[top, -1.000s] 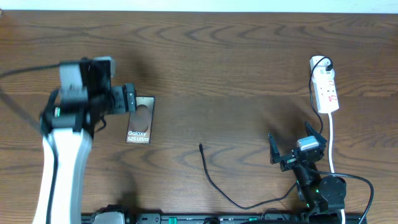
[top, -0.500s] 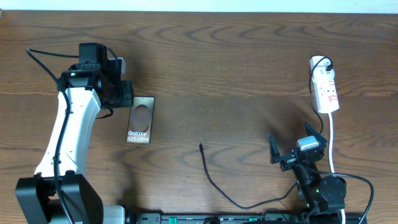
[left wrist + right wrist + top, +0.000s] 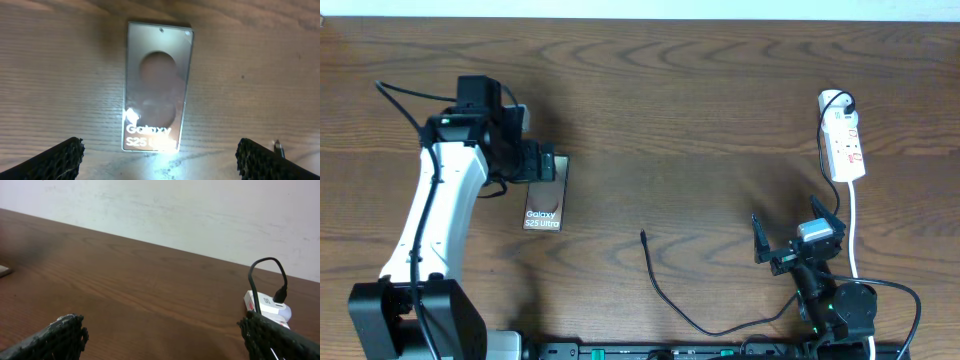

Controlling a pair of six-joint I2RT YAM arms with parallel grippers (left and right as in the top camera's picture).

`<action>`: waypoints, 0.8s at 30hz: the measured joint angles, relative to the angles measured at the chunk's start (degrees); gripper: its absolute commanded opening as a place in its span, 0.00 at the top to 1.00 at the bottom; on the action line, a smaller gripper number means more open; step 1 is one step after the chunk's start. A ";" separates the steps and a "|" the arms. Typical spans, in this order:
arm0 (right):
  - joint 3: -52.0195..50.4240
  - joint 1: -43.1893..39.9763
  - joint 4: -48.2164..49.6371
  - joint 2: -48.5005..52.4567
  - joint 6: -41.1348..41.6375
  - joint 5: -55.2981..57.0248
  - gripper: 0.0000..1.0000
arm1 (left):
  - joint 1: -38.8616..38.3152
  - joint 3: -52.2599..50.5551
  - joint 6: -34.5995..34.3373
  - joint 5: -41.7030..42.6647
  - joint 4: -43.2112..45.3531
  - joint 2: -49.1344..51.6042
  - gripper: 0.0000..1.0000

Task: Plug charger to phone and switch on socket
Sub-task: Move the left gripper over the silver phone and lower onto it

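Over the far end of the phone, left gripper has just shifted in from beside it, fingers spread, holding nothing, probably lining up a grasp; charger lies well apart mid-table, right gripper spread, unmoved.

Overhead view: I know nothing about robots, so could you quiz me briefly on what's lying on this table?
1. Fill in: the cord of the socket is coloured ____.
2. True or false: the charger is plugged into the phone.
3. The left gripper is above: A the phone; B the socket; C the charger.
Key: 1 white; 2 false; 3 A.
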 measured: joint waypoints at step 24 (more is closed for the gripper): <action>0.02 0.00 0.00 0.00 0.00 0.00 0.01 | -2.54 -5.27 0.00 -2.86 6.67 9.11 0.02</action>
